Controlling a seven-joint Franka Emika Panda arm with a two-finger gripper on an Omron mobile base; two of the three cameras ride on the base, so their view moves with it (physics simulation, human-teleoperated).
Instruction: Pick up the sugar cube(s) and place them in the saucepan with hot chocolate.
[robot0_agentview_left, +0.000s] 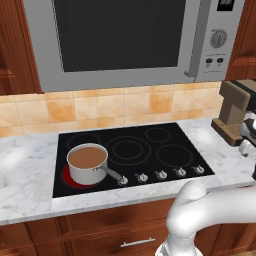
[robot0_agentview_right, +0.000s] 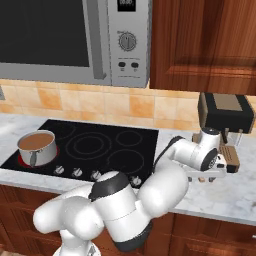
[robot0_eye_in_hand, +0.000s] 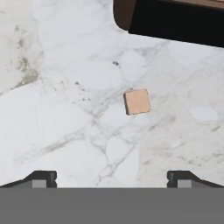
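A small tan sugar cube (robot0_eye_in_hand: 137, 101) lies on the white marble counter, ahead of and between my fingertips (robot0_eye_in_hand: 41, 177) in the hand view. My gripper (robot0_eye_in_hand: 112, 178) hangs above it, open, with nothing between its fingers. From the right base view the gripper (robot0_agentview_right: 206, 176) points down at the counter right of the stove, in front of the coffee machine. The saucepan with hot chocolate (robot0_agentview_left: 87, 162) stands on the glowing red front left burner, its handle pointing toward the knobs. It also stands at the far left of the right base view as the saucepan (robot0_agentview_right: 36, 146).
A brown and black coffee machine (robot0_agentview_right: 225, 112) stands at the back right of the counter, and its dark base (robot0_eye_in_hand: 175, 22) lies just beyond the cube. The black cooktop (robot0_agentview_left: 150, 150) has a row of knobs (robot0_agentview_left: 161, 175) along its front. A microwave (robot0_agentview_left: 120, 40) hangs above.
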